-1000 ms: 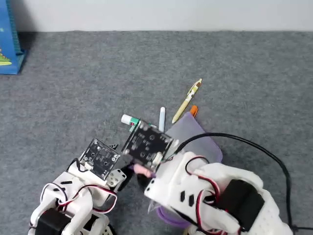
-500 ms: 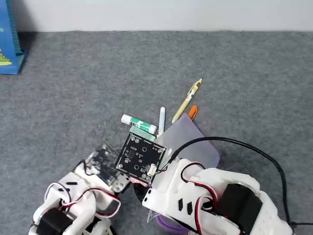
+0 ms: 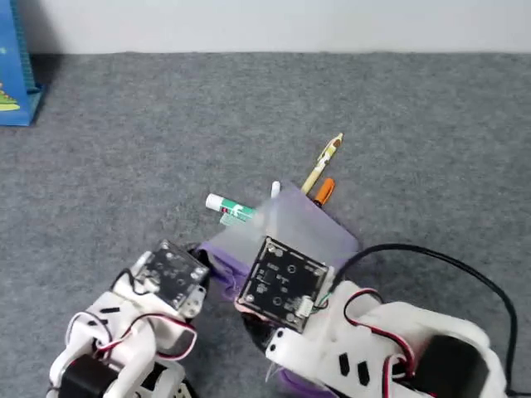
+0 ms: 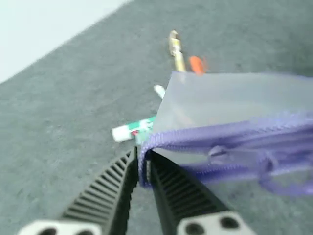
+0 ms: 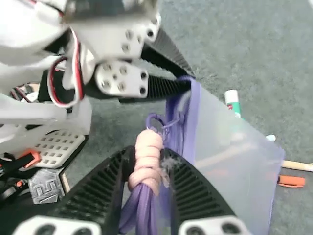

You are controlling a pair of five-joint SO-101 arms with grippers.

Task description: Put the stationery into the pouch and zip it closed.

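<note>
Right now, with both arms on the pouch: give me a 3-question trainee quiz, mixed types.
1. True or false: the left gripper pinches the zipper edge of the translucent purple pouch.
2. The right gripper clamps: A) the pink knotted zipper pull B) an eraser C) nothing.
3. Fill in (inside/outside): the green-and-white glue stick lies ___ the pouch.
Key: 1 true; 2 A; 3 outside.

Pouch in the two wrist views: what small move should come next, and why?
Probably the right jaws should draw the pink pull along the zip, away from the left jaws. These pinch the pouch corner, and pens and glue stick lie outside.
</note>
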